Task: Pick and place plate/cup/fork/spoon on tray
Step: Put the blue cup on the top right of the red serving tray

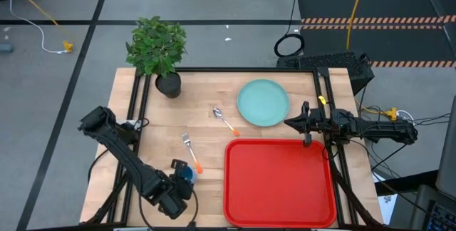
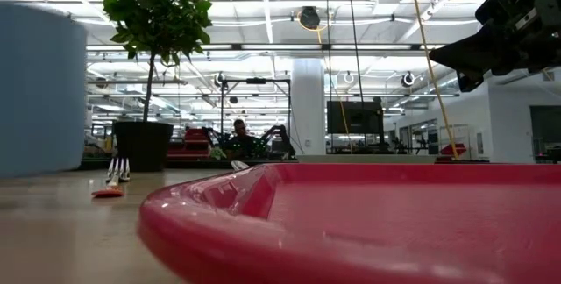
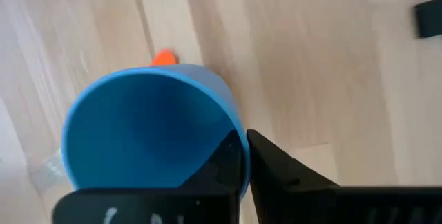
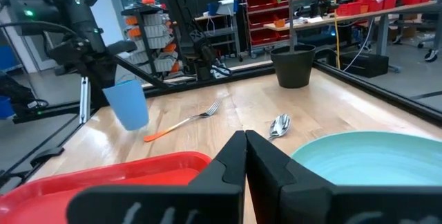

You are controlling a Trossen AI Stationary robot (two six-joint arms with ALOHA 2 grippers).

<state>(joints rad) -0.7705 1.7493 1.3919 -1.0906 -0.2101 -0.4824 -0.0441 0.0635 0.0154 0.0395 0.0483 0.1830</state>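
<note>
My left gripper (image 1: pixel 184 176) is shut on the bright-blue cup (image 3: pixel 145 127), near the table's front left, left of the red tray (image 1: pixel 279 181). The cup also shows in the right wrist view (image 4: pixel 128 103). My right gripper (image 1: pixel 288 122) is shut and empty, raised between the tray's far rim and the pale green plate (image 1: pixel 263 103), which lies flat on the table. The fork (image 1: pixel 191 151) and the spoon (image 1: pixel 225 121), both orange-handled, lie flat on the wood between the cup and the plate. My left gripper holds the cup by its rim wall (image 3: pixel 242 156), one finger inside the cup and one finger (image 3: pixel 290 175) outside. The cup is tilted (image 4: pixel 130 106) and lifted clear of the table, its mouth facing the wrist camera.
A potted plant in a black pot (image 1: pixel 169 83) stands at the table's far left. Black rails run along the table's far and side edges. Bare wood lies between the fork and the tray's left rim (image 1: pixel 228 181).
</note>
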